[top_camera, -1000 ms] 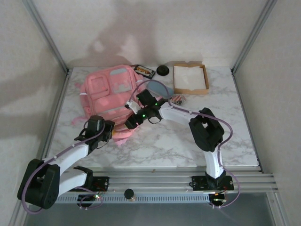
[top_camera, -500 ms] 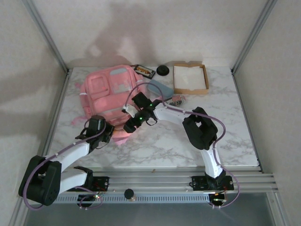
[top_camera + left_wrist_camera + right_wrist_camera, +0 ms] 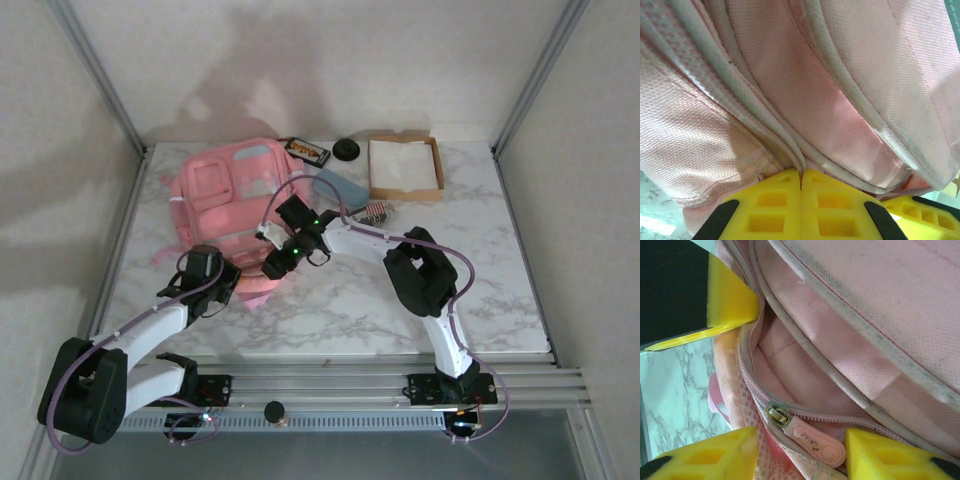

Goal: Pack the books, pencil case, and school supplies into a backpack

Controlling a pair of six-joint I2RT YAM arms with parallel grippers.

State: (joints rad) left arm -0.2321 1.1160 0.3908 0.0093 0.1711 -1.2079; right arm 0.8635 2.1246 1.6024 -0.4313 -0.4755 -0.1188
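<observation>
One pink backpack (image 3: 225, 195) lies at the left rear of the marble table (image 3: 350, 300), with its zip opening towards the arms. The left gripper (image 3: 801, 182) is fully closed, apparently nipping the opening's edge seam. The right gripper (image 3: 800, 436) stands part open, jaws either side of the zipper pull (image 3: 817, 445), holding nothing. The right arm (image 3: 360, 235) reaches across to the pack's near corner. To the right of the pack are a dark book (image 3: 307, 151), a black round object (image 3: 347, 150) and a cardboard tray (image 3: 405, 167).
</observation>
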